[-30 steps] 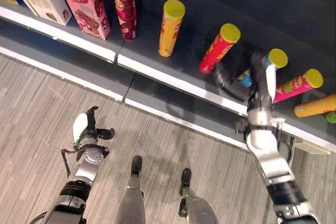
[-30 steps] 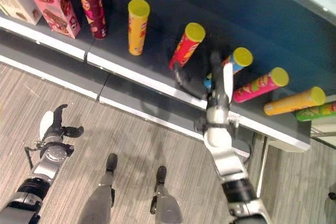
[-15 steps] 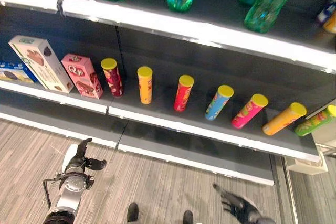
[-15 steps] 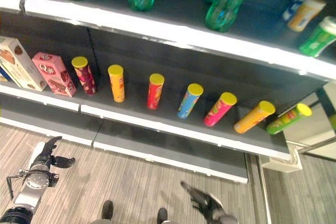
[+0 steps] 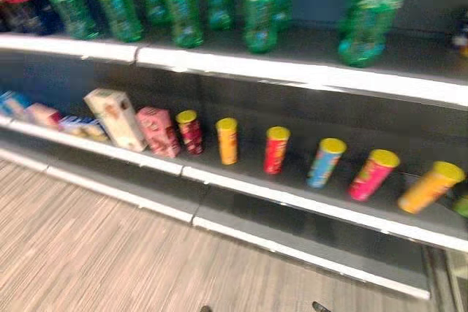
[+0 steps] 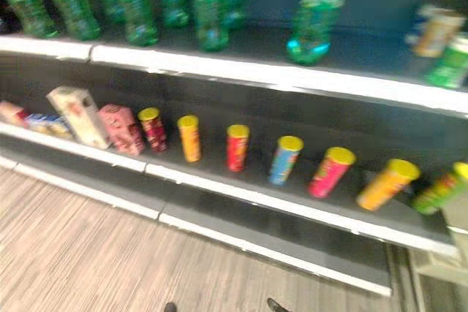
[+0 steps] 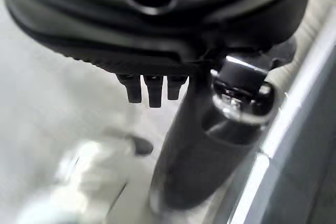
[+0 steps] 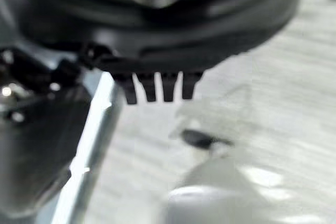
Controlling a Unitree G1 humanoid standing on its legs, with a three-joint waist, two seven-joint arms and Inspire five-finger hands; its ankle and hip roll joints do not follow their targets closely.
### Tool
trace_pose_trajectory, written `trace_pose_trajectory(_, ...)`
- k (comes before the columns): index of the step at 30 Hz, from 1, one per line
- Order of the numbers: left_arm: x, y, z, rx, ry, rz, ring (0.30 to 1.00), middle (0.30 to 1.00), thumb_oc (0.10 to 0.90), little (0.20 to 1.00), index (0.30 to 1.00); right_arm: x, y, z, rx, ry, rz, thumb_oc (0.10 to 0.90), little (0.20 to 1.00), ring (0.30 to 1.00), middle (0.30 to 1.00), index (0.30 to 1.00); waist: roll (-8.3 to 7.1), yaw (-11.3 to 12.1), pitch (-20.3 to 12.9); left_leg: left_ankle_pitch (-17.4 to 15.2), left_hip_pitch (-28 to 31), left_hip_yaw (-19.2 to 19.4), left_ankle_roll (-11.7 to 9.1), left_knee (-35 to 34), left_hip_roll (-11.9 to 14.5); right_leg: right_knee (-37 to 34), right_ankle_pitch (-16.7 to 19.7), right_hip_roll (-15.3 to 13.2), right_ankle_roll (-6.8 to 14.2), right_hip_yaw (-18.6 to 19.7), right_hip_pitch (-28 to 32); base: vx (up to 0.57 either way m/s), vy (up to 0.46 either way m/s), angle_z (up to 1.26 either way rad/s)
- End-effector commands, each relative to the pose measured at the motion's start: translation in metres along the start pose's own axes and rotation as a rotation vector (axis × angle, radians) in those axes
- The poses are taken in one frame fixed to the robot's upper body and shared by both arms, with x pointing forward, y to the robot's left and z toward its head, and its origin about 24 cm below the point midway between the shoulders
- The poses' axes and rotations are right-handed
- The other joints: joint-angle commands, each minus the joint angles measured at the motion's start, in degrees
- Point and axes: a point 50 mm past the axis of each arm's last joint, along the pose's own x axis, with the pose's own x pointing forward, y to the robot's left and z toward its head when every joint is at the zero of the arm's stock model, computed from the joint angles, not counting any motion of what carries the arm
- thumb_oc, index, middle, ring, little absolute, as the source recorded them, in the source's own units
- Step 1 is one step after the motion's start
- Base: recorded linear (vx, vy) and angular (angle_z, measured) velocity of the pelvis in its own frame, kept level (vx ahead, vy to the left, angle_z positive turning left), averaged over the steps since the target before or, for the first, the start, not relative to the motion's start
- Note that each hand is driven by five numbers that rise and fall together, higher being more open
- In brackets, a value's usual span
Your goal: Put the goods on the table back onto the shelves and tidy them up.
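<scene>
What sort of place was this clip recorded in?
Most likely a shop aisle or a mock-up of one: long tiered shelves with pale edge strips, a row of yellow-lidded snack tubes beside snack boxes, and green drink bottles lined up on the shelf above.

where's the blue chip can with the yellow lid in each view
Left eye view: blue can on the lower shelf, right of centre.
Right eye view: blue can just right of centre on that shelf.
Left and right wrist views: not in them.
Shared landmark: red can stands to its left.
</scene>
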Motion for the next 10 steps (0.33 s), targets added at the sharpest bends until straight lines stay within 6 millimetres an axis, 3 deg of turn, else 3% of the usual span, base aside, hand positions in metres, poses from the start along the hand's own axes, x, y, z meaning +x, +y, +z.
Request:
trace_pose_trajectory(1, 0.009, 0.004, 0.068, 0.074, -0.233, -0.009, 0.900, 0.900, 0.800, 0.900, 0.900, 0.004, 0.004, 0.017, -0.004, -0.060, -0.020, 0.800, 0.900, 0.900, 0.900, 0.900, -3.15, -1.71, -0.52, 0.47, -0.24, 1.99, -0.63, -0.47, 0.95, -0.34, 1.51, -0.39, 1.82, 1.57, -2.15, 0.09, 0.164, -0.03)
trace_pose_trajectory(6, 0.012, 0.007, 0.052, 0.075, -0.154, 0.008, 0.900, 0.900, 0.800, 0.900, 0.900, 0.005, 0.011, 0.016, -0.016, -0.050, -0.004, 0.800, 0.900, 0.900, 0.900, 0.900, -3.91, -1.74, -1.14, -0.57, 1.02, 3.26, -0.46, -1.10, 0.77, -0.75, 2.62, -1.53, 2.86, 3.06, -2.31, 0.03, 0.082, -0.20)
trace_pose_trajectory(10, 0.013, 0.008, 0.050, 0.058, -0.137, 0.015, 0.900, 0.900, 0.800, 0.900, 0.900, 0.007, 0.015, 0.016, -0.007, -0.043, 0.004, 0.800, 0.900, 0.900, 0.900, 0.900, -4.41, -1.54, -1.35, -1.01, 1.49, 3.77, -0.22, -1.10, 0.64, -0.75, 3.29, -1.99, 3.23, 4.23, -2.67, 0.05, 0.070, -0.25)
